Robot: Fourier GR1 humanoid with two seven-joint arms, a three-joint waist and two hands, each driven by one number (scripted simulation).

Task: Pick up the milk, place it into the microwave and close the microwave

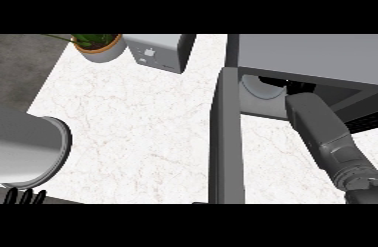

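Fingers hidden inside microwave [310, 56]; milk unseen.

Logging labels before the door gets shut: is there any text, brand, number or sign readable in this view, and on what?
No readable words or numbers anywhere.
Grey box at the counter's far edge: small white marks on its front, too small to read.
Microwave, its open door, the plant pot and the steel pot: no markings visible.
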